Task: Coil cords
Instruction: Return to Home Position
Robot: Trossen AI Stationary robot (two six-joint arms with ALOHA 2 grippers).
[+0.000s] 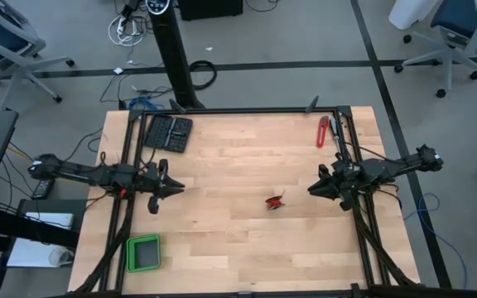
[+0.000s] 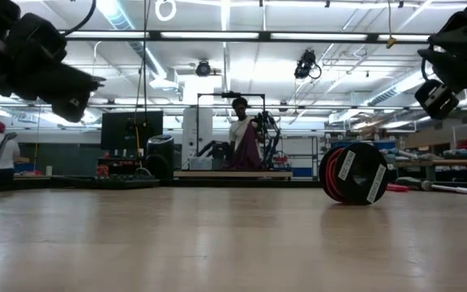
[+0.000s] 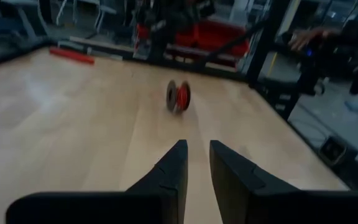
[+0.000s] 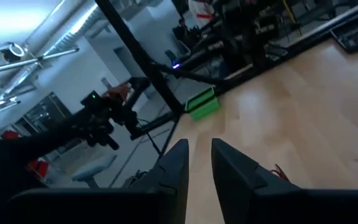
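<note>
Right of the table's centre in the high view, the red cord (image 1: 275, 201) sits wound on a small black spool (image 1: 279, 203).

From above it is only a small red-and-black spot, nearer to the right gripper (image 1: 311, 189) than to the left gripper (image 1: 180, 188). The low view, at right of the frame, shows what the high view cannot: the spool stands on its two round flanges, with its axis level with the wood. In the left wrist view this axis runs across the picture. Each wrist view shows its own two fingers only a narrow gap apart, with nothing held between them. A red-handled tool (image 1: 322, 131) lies at upper right of the table, a black case (image 1: 169, 132) at upper left and a green tray (image 1: 143, 252) at lower left. All are well apart from the spool, and none lies between it and a gripper.
</note>
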